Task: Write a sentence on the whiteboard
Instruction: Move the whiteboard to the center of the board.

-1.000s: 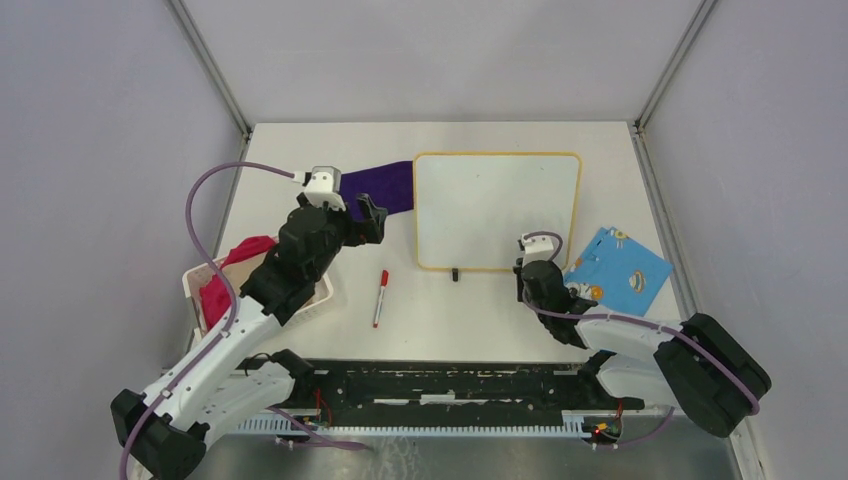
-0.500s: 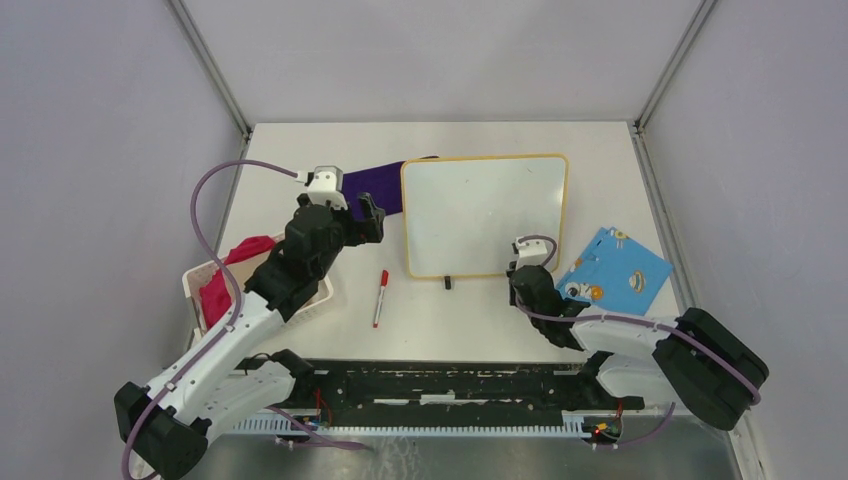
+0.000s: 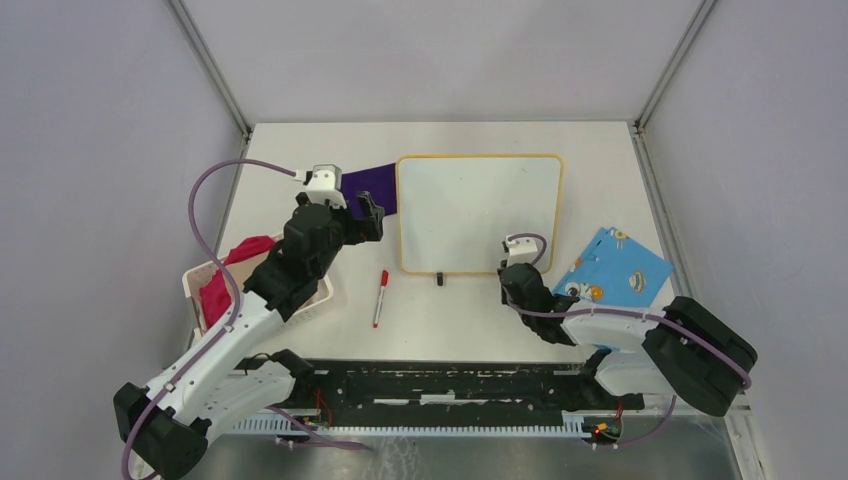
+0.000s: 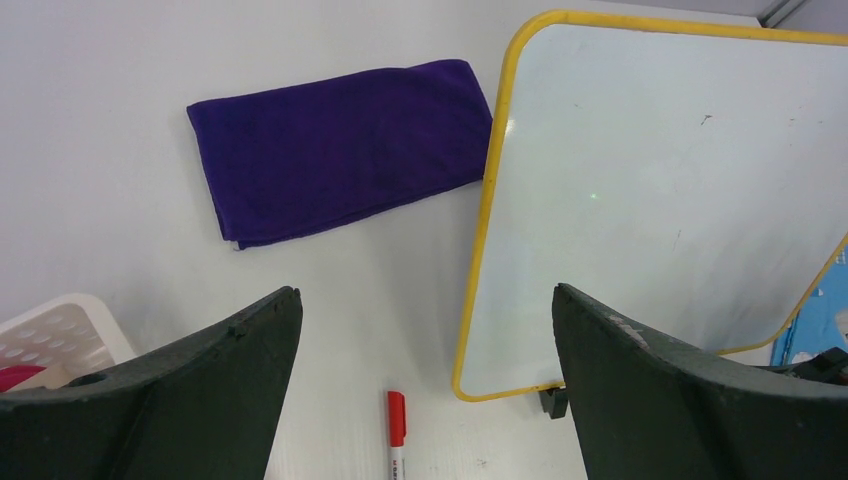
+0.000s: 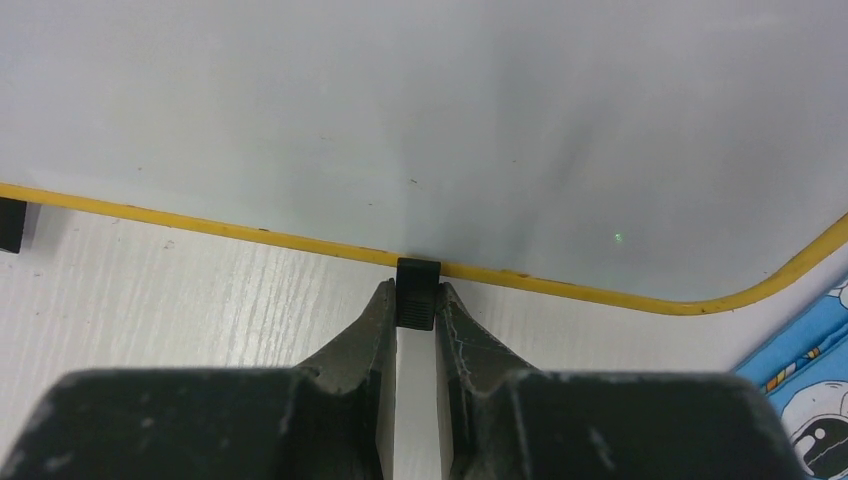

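The whiteboard point(image 3: 480, 212) lies flat at the table's middle, glossy white with a yellow frame point(image 4: 478, 250). Its face point(image 5: 420, 120) is blank, and the sentence is not in view. My right gripper point(image 3: 510, 268) sits at the board's near edge, shut on one small black foot point(image 5: 417, 290) of the board; the other foot point(image 3: 439, 280) shows to the left. A red-capped marker point(image 3: 380, 297) lies on the table left of the board. My left gripper point(image 3: 365, 215) hangs open above the table, and in its own view the marker point(image 4: 397, 430) lies between and below its wide-set fingers.
A purple cloth point(image 3: 372, 186) lies partly under the board's left edge. A white basket point(image 3: 200, 300) with a red cloth stands at the left. A blue flat card point(image 3: 620, 270) lies right of the board, beside the right arm.
The whiteboard has slid to the left, drawn by my right gripper on its foot, and now covers more of the purple cloth. The left arm has barely moved.
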Available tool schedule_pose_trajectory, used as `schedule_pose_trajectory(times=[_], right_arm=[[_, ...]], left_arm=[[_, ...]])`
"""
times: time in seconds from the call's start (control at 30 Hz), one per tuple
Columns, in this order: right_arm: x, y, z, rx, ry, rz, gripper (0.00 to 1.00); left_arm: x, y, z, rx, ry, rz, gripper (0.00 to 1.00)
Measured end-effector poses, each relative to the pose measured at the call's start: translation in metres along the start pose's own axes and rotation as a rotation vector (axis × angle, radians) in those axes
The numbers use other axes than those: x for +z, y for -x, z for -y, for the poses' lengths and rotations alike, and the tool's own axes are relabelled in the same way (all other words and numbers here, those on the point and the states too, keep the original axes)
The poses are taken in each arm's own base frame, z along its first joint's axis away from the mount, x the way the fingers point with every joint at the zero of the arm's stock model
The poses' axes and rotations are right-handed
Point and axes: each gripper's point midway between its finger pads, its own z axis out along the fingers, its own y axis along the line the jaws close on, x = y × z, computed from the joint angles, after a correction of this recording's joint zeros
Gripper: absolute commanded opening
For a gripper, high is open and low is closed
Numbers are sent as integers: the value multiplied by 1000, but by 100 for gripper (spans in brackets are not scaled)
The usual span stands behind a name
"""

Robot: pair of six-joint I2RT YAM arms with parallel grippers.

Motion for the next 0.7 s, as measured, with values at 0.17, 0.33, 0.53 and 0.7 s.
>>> schedule_pose_trajectory(times=[0.17, 0.33, 0.53, 0.7], right_arm=[[2, 2, -6, -31, 8, -6, 0], [5, 3, -10, -50, 15, -13, 0], [4, 4, -11, -57, 22, -13, 22], [-1, 2, -16, -57, 63, -21, 43]], left_arm=[[-1, 1, 0, -1, -1, 2, 100], [-2, 2, 0, -3, -3, 8, 100], [-2, 2, 0, -3, -3, 8, 100], [-2, 2, 0, -3, -5, 8, 100]])
